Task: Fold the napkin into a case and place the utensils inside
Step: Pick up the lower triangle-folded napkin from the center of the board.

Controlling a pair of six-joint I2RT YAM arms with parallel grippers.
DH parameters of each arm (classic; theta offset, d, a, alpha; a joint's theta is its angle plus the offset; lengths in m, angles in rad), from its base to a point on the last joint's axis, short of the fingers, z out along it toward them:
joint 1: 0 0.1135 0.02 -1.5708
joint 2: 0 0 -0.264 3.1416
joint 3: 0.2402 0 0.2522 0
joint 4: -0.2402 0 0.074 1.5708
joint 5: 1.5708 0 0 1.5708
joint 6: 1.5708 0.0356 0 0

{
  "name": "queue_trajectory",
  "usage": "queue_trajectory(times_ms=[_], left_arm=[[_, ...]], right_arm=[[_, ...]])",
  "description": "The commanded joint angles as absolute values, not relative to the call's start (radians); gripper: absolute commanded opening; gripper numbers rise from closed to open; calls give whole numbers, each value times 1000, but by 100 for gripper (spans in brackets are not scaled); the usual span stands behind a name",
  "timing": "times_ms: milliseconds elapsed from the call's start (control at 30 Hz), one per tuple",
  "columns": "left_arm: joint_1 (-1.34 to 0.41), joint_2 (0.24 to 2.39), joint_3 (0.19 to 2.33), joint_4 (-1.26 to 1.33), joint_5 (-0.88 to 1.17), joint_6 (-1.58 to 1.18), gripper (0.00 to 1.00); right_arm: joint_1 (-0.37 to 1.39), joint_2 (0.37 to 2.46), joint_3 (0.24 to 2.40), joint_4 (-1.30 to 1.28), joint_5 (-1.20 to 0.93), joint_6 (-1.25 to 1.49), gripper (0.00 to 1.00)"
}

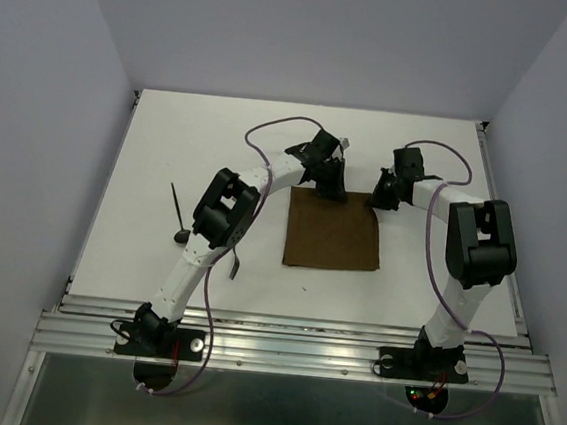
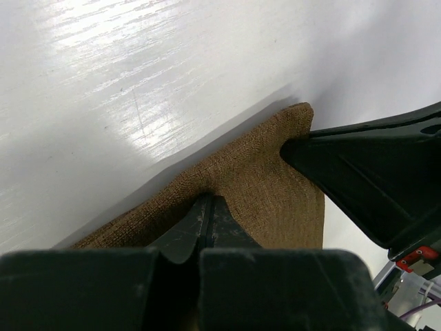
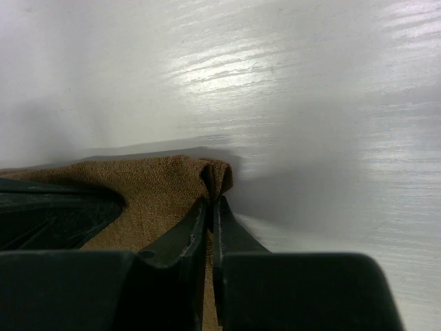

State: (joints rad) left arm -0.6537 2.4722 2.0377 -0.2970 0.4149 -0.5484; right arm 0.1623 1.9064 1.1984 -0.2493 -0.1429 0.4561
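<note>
The brown napkin [image 1: 333,230] lies flat in the middle of the white table. My left gripper [image 1: 328,190] is shut on the napkin's far edge right of its middle, pinching a ridge of cloth [image 2: 262,179] at the fingertips [image 2: 207,201]. My right gripper [image 1: 379,200] is shut on the far right corner, where a small fold of cloth [image 3: 219,176] bunches at the tips [image 3: 212,201]. One utensil [image 1: 178,210], thin with a round dark head, lies at the left. A second utensil [image 1: 235,264] shows only partly beside the left arm. No case is formed.
The left arm [image 1: 217,221] arches from the near left over the table, and the right arm [image 1: 476,251] rises at the right. Grey walls enclose the far and side edges. The metal rail [image 1: 290,349] marks the near edge.
</note>
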Motion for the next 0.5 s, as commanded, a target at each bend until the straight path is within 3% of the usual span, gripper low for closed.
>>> queue_trajectory(times_ms=[0, 467], left_arm=[[-649, 2467, 2006, -313, 390, -515, 0], [-646, 2457, 1968, -310, 387, -514, 0]], right_arm=[[155, 1878, 1177, -216, -164, 462, 1], [166, 1735, 1147, -222, -229, 500, 1]])
